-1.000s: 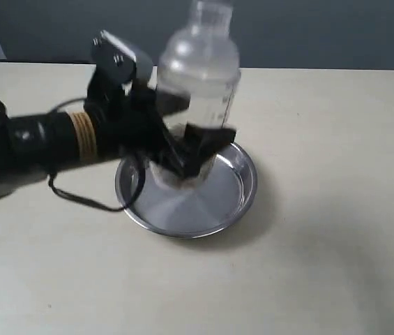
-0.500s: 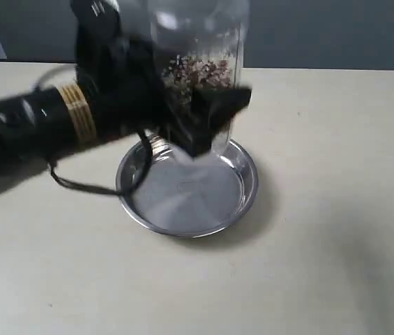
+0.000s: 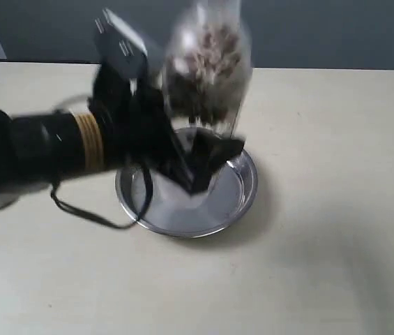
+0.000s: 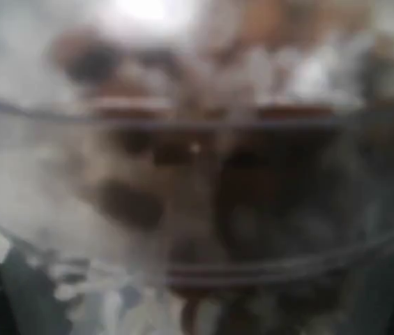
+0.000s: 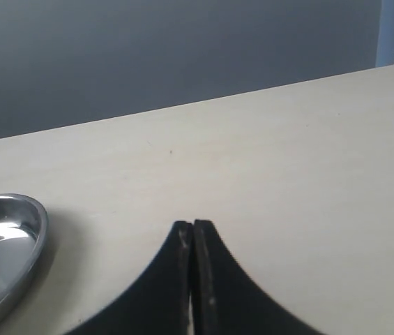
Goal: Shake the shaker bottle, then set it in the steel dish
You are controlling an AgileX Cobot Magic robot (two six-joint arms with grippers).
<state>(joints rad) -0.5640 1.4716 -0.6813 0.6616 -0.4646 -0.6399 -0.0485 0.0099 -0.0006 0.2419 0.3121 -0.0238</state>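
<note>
The clear shaker bottle (image 3: 207, 70) is held upright in the air over the steel dish (image 3: 242, 199), blurred by motion, with brownish grains flung up inside it. My left gripper (image 3: 193, 157) holds its lower body from the left side. In the left wrist view the shaker bottle (image 4: 197, 167) fills the frame as a blur of plastic and grains, and the fingers are hidden. My right gripper (image 5: 193, 227) is shut with nothing in it, well above the bare table, and the steel dish (image 5: 1, 237) shows off to one side of it.
The pale table (image 3: 322, 265) stretches around the dish. A black cable (image 3: 92, 213) from the left arm loops down to the dish's near-left rim. A dark grey wall (image 3: 322, 31) stands behind the table.
The left arm has swung the bottle up and then down again over the dish. The grains have jumped from the bottle's bottom to its upper part.
</note>
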